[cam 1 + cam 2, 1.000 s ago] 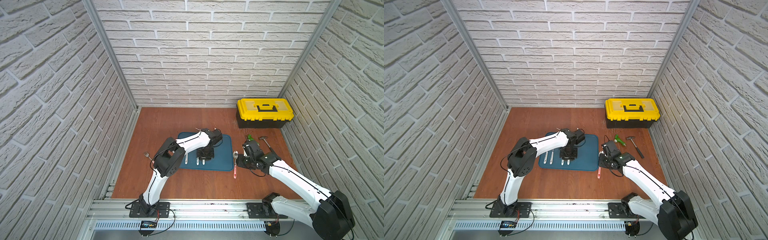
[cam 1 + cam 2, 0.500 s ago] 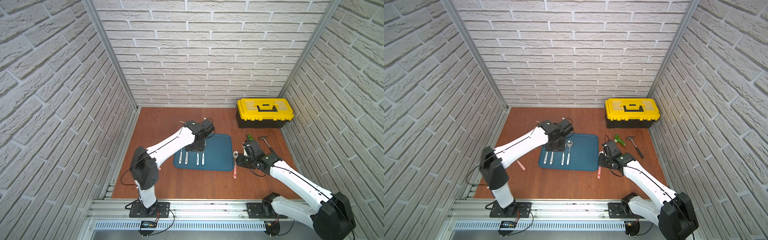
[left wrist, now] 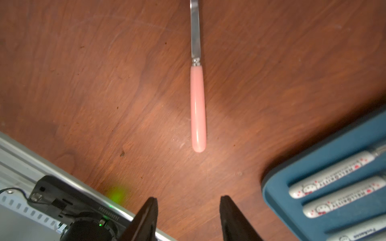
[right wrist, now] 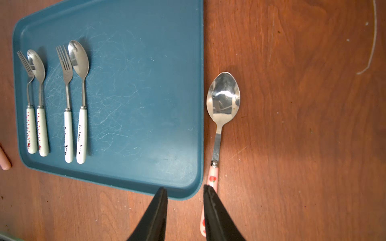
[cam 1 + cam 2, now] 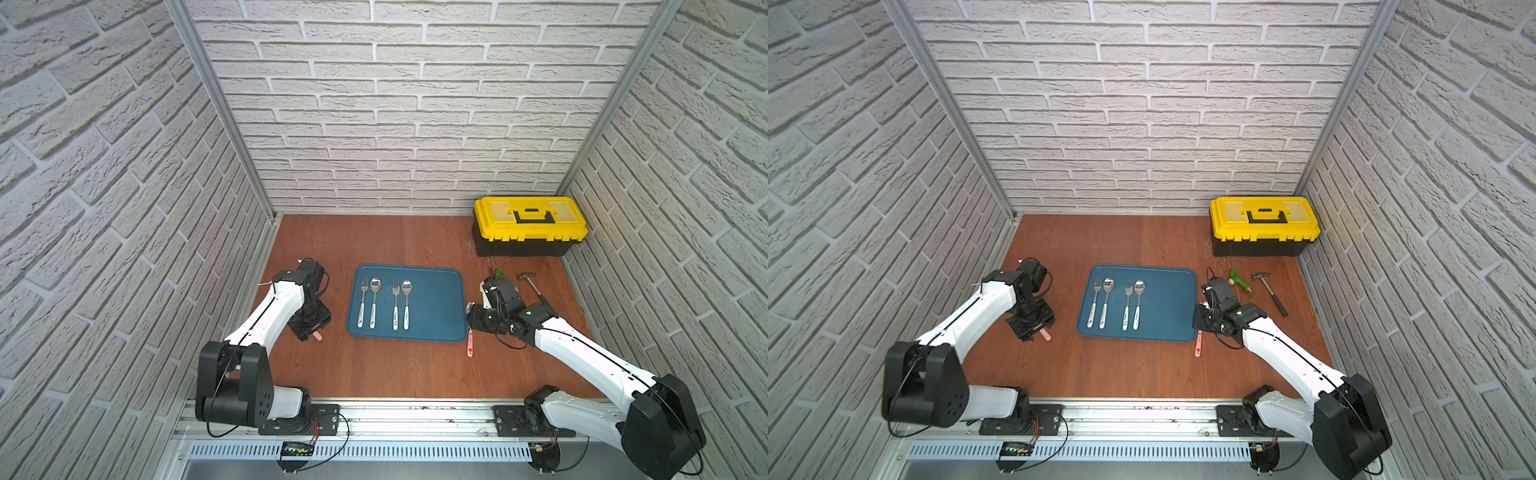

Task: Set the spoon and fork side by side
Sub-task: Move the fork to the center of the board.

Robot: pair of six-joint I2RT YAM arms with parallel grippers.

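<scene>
On the blue tray (image 5: 436, 299) lie two pairs side by side: a fork (image 5: 363, 301) next to a spoon (image 5: 375, 299), and a fork (image 5: 395, 303) next to a spoon (image 5: 406, 301). Another spoon (image 4: 223, 98), with a strawberry-print handle, lies on the table along the tray's right edge. My right gripper (image 4: 184, 187) hovers open above its handle, holding nothing. Left of the tray lies a pink-handled utensil (image 3: 198, 108), its head out of view. My left gripper (image 3: 189, 198) stands open over it, empty.
A yellow toolbox (image 5: 530, 226) stands at the back right. A hammer (image 5: 532, 284) and a green tool (image 5: 500, 274) lie just beyond my right gripper. Brick walls close in three sides, and a metal rail (image 5: 395, 405) runs along the front.
My left arm has swung left off the tray and its gripper has opened, leaving a spoon beside the second fork. The right arm has not moved.
</scene>
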